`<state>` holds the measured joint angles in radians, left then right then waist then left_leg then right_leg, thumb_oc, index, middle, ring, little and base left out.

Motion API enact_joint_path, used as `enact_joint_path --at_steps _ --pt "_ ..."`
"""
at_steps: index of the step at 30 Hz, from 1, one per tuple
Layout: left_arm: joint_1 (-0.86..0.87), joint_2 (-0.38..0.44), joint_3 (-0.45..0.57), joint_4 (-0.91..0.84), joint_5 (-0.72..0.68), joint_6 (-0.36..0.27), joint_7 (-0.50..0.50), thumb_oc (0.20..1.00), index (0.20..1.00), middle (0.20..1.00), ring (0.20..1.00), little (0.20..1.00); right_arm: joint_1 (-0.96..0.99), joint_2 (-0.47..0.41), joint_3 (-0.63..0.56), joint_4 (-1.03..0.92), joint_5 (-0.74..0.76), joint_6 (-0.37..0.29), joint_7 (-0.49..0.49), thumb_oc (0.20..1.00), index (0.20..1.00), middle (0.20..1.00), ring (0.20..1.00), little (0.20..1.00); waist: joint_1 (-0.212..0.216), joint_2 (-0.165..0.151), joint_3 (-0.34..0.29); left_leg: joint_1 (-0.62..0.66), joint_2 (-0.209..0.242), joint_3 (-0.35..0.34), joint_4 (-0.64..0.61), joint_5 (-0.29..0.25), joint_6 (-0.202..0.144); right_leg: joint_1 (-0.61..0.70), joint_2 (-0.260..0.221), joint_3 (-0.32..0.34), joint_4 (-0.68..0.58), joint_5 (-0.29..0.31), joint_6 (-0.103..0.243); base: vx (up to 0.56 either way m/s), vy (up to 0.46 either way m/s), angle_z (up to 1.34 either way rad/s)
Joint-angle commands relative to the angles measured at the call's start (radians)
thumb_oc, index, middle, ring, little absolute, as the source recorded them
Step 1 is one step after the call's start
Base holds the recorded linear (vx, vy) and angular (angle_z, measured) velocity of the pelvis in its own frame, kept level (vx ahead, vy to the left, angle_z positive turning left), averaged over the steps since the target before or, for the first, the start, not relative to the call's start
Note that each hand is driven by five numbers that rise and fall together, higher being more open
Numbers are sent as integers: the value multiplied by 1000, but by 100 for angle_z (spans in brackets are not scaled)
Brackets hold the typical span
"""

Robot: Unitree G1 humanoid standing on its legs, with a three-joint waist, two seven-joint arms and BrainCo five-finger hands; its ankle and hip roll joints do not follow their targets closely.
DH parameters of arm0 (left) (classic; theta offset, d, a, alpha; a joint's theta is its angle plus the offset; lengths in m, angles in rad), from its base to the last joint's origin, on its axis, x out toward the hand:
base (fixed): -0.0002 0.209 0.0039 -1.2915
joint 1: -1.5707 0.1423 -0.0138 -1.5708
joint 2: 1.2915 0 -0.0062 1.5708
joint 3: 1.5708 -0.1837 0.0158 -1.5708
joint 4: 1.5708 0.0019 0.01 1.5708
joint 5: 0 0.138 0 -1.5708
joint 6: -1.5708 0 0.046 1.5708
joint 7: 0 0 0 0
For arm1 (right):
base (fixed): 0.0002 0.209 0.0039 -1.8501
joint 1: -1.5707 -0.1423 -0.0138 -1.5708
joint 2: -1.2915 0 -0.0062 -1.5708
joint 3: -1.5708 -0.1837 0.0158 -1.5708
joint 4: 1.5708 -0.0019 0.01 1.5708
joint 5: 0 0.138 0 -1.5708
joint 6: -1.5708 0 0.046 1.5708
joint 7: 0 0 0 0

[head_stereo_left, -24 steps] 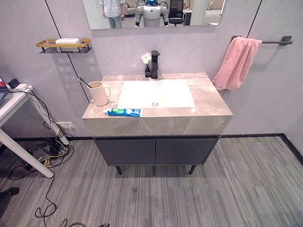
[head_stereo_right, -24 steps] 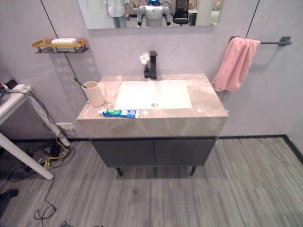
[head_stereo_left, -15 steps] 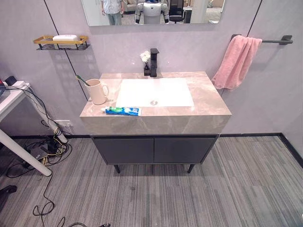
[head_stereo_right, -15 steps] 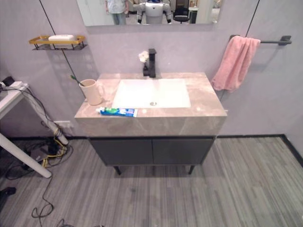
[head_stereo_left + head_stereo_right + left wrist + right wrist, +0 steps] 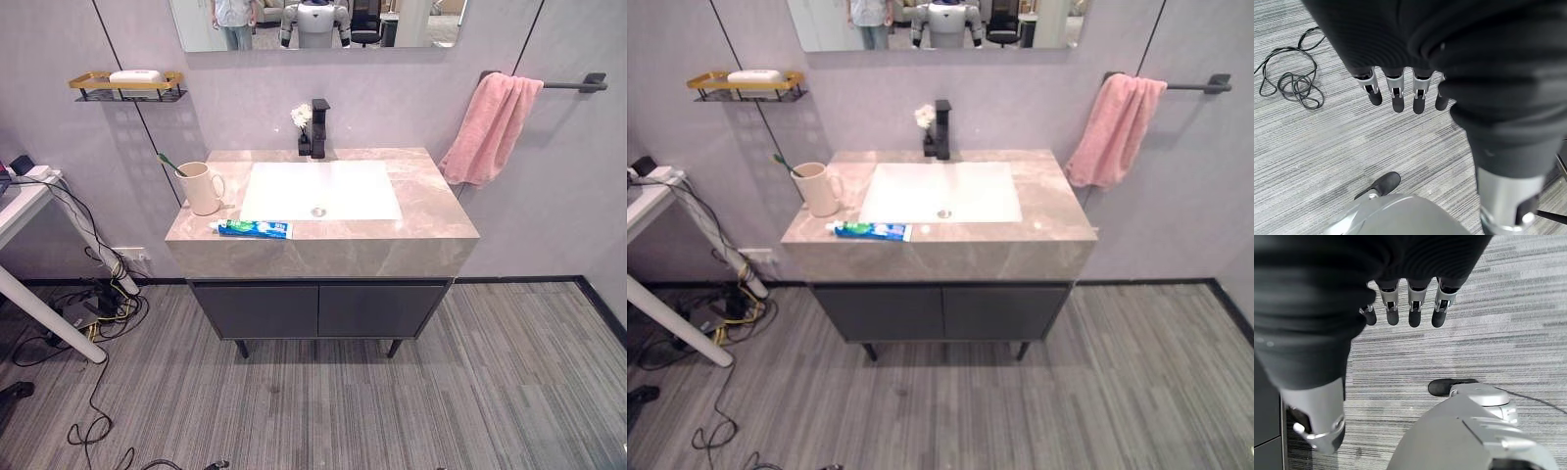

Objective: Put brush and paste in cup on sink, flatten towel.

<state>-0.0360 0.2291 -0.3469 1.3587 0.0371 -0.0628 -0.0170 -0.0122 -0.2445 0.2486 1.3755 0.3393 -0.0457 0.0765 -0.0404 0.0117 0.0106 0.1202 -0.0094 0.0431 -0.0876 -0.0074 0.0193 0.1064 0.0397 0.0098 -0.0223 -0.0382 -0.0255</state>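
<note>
Standing on the left end of the marble sink counter point(image 5: 431, 211) is a cream cup point(image 5: 202, 189) with its handle turned toward the basin point(image 5: 320, 191). A toothbrush point(image 5: 170, 164) with a green handle already leans in it, slanting up and away toward the left wall; its bristle end is too small to make out. In front of the cup, near the counter's front edge, the toothpaste tube point(image 5: 252, 229) lies flat, blue and green with a white cap. Its long axis runs along the front edge, cap end pointing left toward the cup's side and the flat tail toward the basin's front.

On the wall bar point(image 5: 568, 86) to the right of the counter hangs the pink towel point(image 5: 490, 127), bunched and draped in uneven folds rather than spread flat.

Both hands hang low over the grey striped floor point(image 5: 509, 392). The left hand point(image 5: 1400, 93) has its fingers straight and relaxed, side by side, holding nothing. The right hand point(image 5: 1408, 308) is the same, fingers extended downward and empty.

A black faucet point(image 5: 319, 128) stands behind the basin.
</note>
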Motion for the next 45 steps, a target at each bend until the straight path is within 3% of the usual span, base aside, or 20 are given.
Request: enact_joint_path --at_steps 1,9,19,20,27,29,30,33,38,43,45 --pt "-42 -4 18 64 -21 -30 14 1000 1000 1000 1000 1000 -30 25 15 21 22 -30 12 1000 1000 1000 1000 1000 6 -32 -28 14 -13 15 7 -23 -11 -28 -31 65 0 28 106 0 0 0" --pt "-34 -5 28 81 -21 -27 22 1000 1000 1000 1000 1000 -8 47 -23 2 191 -30 49 1000 1000 1000 1000 1000 -1 -34 -31 19 -9 23 1 -19 -16 -26 -26 71 -8 30 105 -2 -4 0" --pt "-28 7 45 101 -10 -13 16 1000 1000 1000 1000 1000 4 39 28 68 -74 -10 0 1000 1000 1000 1000 1000 -2 -37 -35 21 -3 23 0 -17 -21 -21 -21 68 -15 29 100 7 -26 -1" --pt "-31 13 40 99 3 -10 12 1000 1000 1000 1000 1000 -2 35 83 79 -203 1 -6 1000 1000 1000 1000 1000 1 -39 -32 18 0 16 0 -14 -23 -21 -19 65 -12 26 97 1 -51 -1" --pt "-47 31 37 100 23 -4 19 1000 1000 1000 1000 1000 -11 25 99 66 -257 4 -35 1000 1000 1000 1000 1000 -5 -41 -9 4 10 4 12 -8 -32 -39 -6 60 7 16 87 -18 -64 2" --pt "-57 33 32 91 23 -7 23 1000 1000 1000 1000 1000 -19 13 122 51 -284 -1 -35 1000 1000 1000 1000 1000 -7 -47 13 -37 10 -1 92 -25 -37 -51 -7 65 18 15 80 -101 -97 1" --pt "-67 31 28 84 21 -7 27 1000 1000 1000 1000 1000 -23 3 136 45 -302 -1 -41 1000 1000 1000 1000 1000 -8 -56 43 -91 1 -7 191 -44 -49 -66 -8 63 42 13 71 -117 -92 5" --pt "-82 28 24 77 16 -12 38 1000 1000 1000 1000 1000 -32 -8 141 52 -319 -2 -46 1000 1000 1000 1000 1000 -10 -62 64 -141 -3 -9 261 -45 -64 -82 -5 53 61 12 63 -74 -79 12" --pt "-88 30 39 79 -16 -13 39 1000 1000 1000 1000 1000 -34 -27 129 57 -322 -4 -51 1000 1000 1000 1000 1000 -25 -65 81 -219 14 7 403 10 -92 -70 -3 33 68 3 41 22 -62 34" --pt "-90 29 45 78 -19 -13 40 1000 1000 1000 1000 1000 -36 -41 125 72 -347 4 -62 1000 1000 1000 1000 1000 -25 -54 83 -282 34 47 312 17 -77 -59 -11 -1 72 -31 41 66 3 32" --pt "-85 27 46 79 -17 -15 41 1000 1000 1000 1000 1000 -35 -42 125 68 -351 3 -67 1000 1000 1000 1000 1000 -14 -45 80 -330 41 39 242 65 -70 -53 0 5 74 -42 44 174 44 21"
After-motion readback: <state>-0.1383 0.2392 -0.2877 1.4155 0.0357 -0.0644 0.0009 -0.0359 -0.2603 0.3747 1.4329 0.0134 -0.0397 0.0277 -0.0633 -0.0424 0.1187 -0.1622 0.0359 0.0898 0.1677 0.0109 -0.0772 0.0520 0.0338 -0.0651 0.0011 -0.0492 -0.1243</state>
